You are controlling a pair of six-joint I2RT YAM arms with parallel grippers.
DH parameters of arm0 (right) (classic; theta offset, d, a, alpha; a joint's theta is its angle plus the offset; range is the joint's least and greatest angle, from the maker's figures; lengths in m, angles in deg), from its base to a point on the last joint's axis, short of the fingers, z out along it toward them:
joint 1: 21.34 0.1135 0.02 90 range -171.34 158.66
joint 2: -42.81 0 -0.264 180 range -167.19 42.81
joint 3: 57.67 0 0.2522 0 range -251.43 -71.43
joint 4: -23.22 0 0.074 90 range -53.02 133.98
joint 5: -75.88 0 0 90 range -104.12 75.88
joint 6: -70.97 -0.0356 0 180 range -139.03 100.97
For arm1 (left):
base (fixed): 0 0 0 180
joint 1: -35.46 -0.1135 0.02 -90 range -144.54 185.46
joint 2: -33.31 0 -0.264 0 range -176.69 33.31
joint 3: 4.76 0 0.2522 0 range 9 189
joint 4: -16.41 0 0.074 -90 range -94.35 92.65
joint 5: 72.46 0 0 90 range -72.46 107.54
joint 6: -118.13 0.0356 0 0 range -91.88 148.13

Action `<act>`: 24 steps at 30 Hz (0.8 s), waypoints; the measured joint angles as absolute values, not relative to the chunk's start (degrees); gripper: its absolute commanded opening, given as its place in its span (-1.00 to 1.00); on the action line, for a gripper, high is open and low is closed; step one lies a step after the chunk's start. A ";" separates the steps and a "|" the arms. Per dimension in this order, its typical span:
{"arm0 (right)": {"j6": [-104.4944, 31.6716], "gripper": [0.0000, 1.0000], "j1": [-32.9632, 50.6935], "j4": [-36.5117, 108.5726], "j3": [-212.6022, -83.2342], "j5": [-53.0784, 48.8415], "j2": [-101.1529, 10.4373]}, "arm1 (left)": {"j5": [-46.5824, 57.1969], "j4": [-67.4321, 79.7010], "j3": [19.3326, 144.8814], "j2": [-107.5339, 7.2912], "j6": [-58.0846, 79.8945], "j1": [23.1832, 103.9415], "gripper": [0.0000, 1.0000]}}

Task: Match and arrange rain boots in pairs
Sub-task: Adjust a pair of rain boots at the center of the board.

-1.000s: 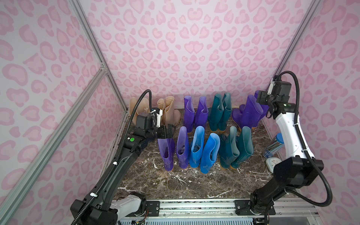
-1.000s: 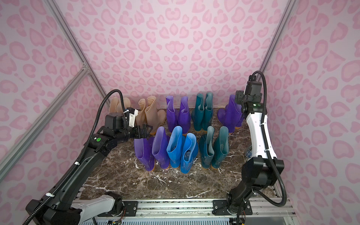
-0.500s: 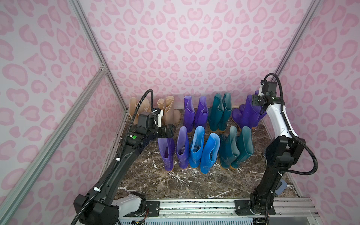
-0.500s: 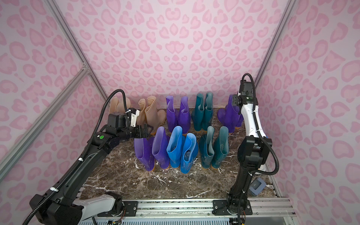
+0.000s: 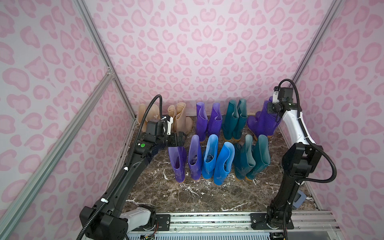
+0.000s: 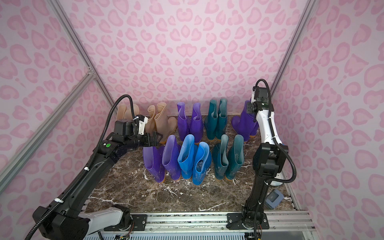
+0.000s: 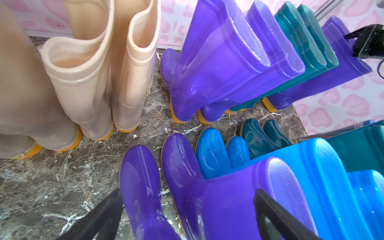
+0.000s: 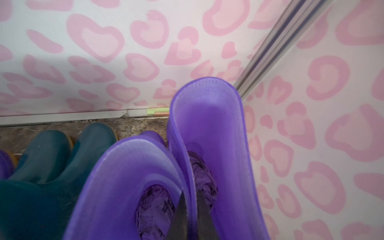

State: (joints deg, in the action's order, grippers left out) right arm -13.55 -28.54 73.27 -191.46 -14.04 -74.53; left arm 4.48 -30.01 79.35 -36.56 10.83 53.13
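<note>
Right wrist, right claw (image 8: 192, 207) pinching purple boot rims (image 8: 178, 162), wall (image 8: 311, 124) near

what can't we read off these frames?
Right gripper: fingers cut off by the right wrist view's edge; shut at the adjoining cuffs of the back-right purple boots, gripping one or both unclear.
Far-left beige boots: partly behind the left arm's cable in both top views.
Grey-blue item beside the right arm: partly hidden by it, too small to identify.
Stuffing inside those boots: blurred, right wrist view.
</note>
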 measured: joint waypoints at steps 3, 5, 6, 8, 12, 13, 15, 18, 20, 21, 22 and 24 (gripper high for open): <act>-16.28 -1.00 -27.34 75.22 -194.17 -11.66 -74.93 | 4.28 -30.03 79.33 -36.25 10.80 53.03 0.98; -18.64 -1.00 -26.92 76.93 -196.55 -9.74 -75.56 | 4.26 -30.01 79.33 -36.01 10.80 52.92 0.98; -19.52 -1.00 -26.57 77.19 -197.14 -9.10 -75.71 | 4.26 -30.03 79.33 -35.88 10.80 52.92 0.99; -20.90 -1.00 -25.89 77.89 -197.77 -8.34 -76.04 | 4.26 -30.03 79.33 -35.62 10.80 52.83 0.98; -22.27 -1.00 -23.69 78.54 -197.95 -8.10 -77.13 | 4.26 -30.03 79.33 -35.05 10.80 52.76 0.99; -22.62 -1.00 -23.10 78.63 -197.97 -8.10 -77.42 | 4.26 -30.01 79.33 -34.98 10.80 52.76 0.98; -23.34 -0.93 -22.13 78.98 -198.73 -8.14 -78.01 | 4.26 -30.03 79.33 -34.96 10.78 52.76 0.98; -24.33 -0.62 -21.52 79.57 -199.59 -8.07 -78.60 | 4.04 -30.01 79.33 -34.92 10.78 52.76 0.99; -25.57 -0.36 -21.50 80.01 -199.67 -7.94 -78.47 | 4.04 -30.03 79.33 -34.81 10.78 52.76 0.99; -25.86 -0.34 -21.44 80.51 -199.65 -7.90 -78.09 | 4.06 -30.03 79.33 -34.70 10.78 52.76 0.98; -25.84 -0.30 -21.41 80.71 -199.52 -7.94 -77.64 | 4.06 -30.03 79.33 -34.63 10.78 52.76 0.98; -26.12 -0.03 -21.39 81.27 -199.04 -8.14 -76.00 | 4.06 -30.01 79.33 -34.48 10.78 52.76 0.98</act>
